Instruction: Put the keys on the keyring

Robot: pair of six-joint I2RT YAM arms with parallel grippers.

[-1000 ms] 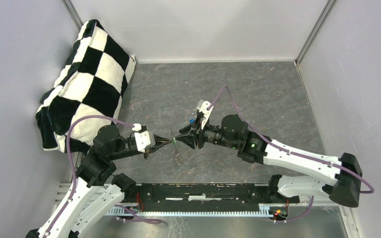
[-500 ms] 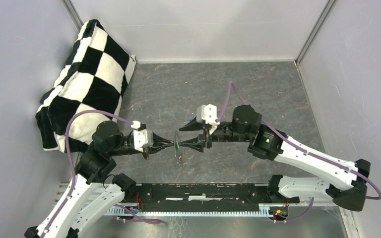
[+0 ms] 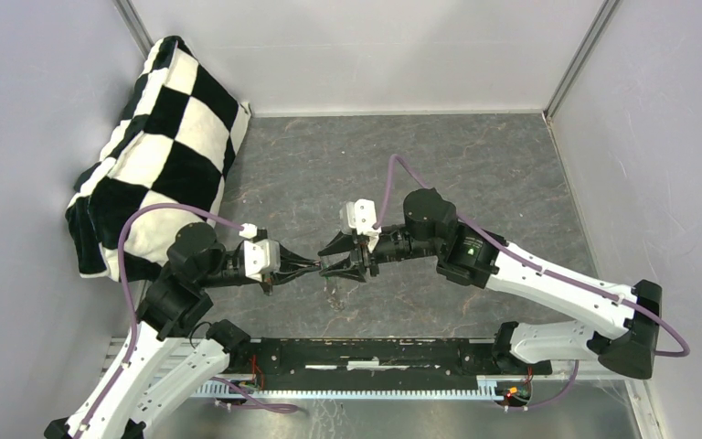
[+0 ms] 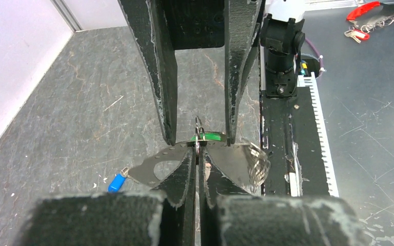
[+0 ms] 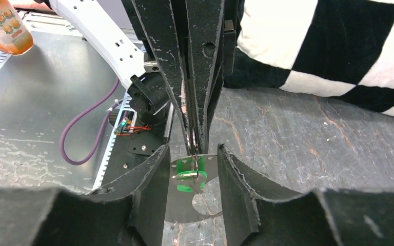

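My left gripper (image 3: 318, 266) (image 4: 199, 154) is shut on the keyring (image 4: 198, 128), a thin metal loop seen edge-on that sticks up between its tips. The green key (image 4: 211, 136) (image 5: 190, 177) hangs at the ring, seemingly threaded on it. My right gripper (image 3: 332, 259) (image 5: 193, 149) is open, its jaws standing on either side of the green key and the left fingertips without touching them. The blue key (image 4: 115, 182) lies on the grey table to the left. A flat grey tag (image 5: 195, 205) hangs below the ring.
A black-and-white checkered pillow (image 3: 160, 146) lies at the back left. White walls enclose the grey table (image 3: 475, 174). The arms' black base rail (image 3: 375, 352) runs along the near edge. An orange bottle (image 5: 2, 25) and a red bunch of keys (image 4: 369, 10) lie off the table.
My right gripper was already partly open near the left gripper; its jaws are still open and the green key stays at the ring. The right wrist has rolled. The left arm has barely moved.
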